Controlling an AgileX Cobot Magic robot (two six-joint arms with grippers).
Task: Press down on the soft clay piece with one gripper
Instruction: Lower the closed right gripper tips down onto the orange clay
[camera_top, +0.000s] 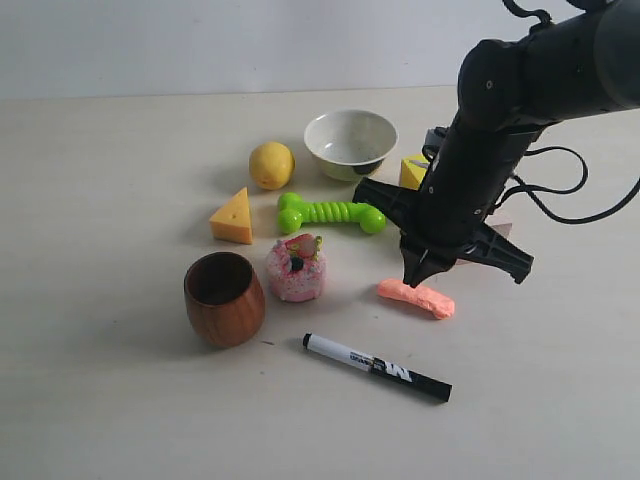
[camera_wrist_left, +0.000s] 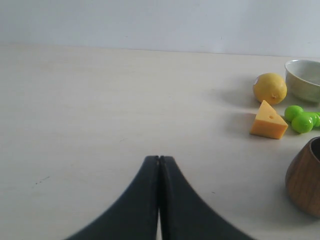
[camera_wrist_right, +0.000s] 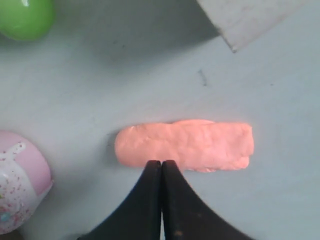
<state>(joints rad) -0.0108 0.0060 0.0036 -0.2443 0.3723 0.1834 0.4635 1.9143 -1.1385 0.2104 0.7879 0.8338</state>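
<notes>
The clay piece lies flat on the bench, its long axis crosswise to the right hand. That hand points steeply down with its fingers pressed together, their tips at the clay's long edge.

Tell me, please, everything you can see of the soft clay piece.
The soft clay piece is a salmon-pink, matte, sausage-like lump with a slightly bumpy surface. One end is rounded and the other is blunter. It lies flat on the table, just beyond the marker. The right gripper, shut, points down at its long edge nearer the rounded end. Whether the two touch cannot be told.
</notes>
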